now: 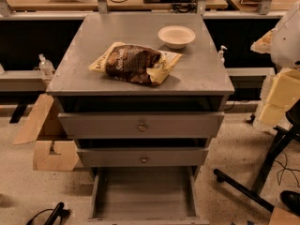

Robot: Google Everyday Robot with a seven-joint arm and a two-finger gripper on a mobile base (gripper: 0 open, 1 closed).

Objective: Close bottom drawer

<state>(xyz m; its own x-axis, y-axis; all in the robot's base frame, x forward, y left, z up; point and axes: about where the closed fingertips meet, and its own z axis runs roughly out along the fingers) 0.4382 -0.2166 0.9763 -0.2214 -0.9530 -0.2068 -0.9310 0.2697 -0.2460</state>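
The bottom drawer of the grey metal cabinet is pulled far out toward me. It is a shallow plain tray and its inside is bare. Its low front panel lies at the lower edge of the view, and its knob is hidden. The two drawers above it, top and middle, have taller fronts with round knobs and stand slightly out. My gripper is partly in view. Its white rounded body and yellow fingers show at the right edge.
A brown and yellow snack bag and a white bowl lie on the cabinet top. A black stand with legs is on the floor at right, below my gripper's yellow fingers. An open cardboard box stands at left. A black object is at bottom left.
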